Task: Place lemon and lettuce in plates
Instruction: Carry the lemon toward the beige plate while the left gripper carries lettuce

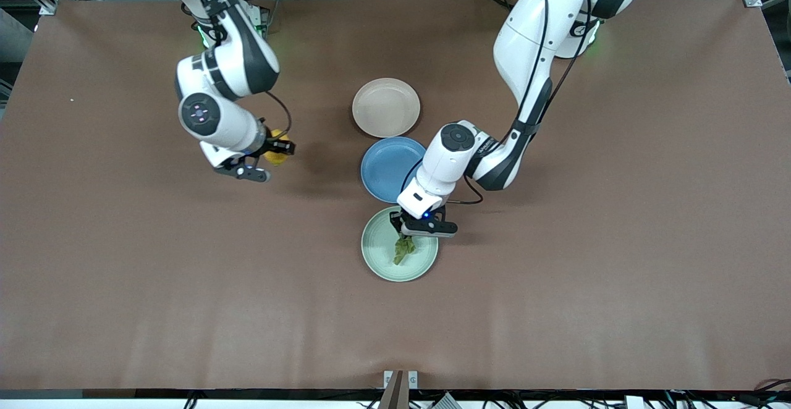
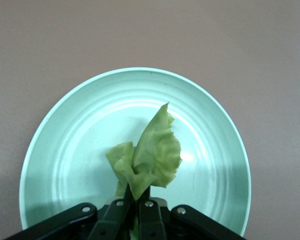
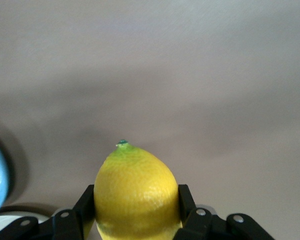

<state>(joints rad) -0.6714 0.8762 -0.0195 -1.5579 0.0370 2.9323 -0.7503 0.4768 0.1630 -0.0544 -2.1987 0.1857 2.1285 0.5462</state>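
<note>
Lettuce (image 2: 149, 152): pinched by left hand (image 1: 413, 231) over mint plate (image 1: 377, 261); release low, centred. Lemon (image 3: 135, 192): clamped in right hand (image 1: 267, 157) above worktop (image 1: 556, 310); carry to beige plate (image 1: 386, 107).

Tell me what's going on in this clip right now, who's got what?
Both arms are carrying food toward plates. The left gripper is shut on the lettuce and holds it over the mint green plate, the leaf hanging above its middle. The right gripper is shut on the lemon over bare table toward the right arm's end, not yet at a plate. The beige plate and the blue plate hold nothing.
</note>
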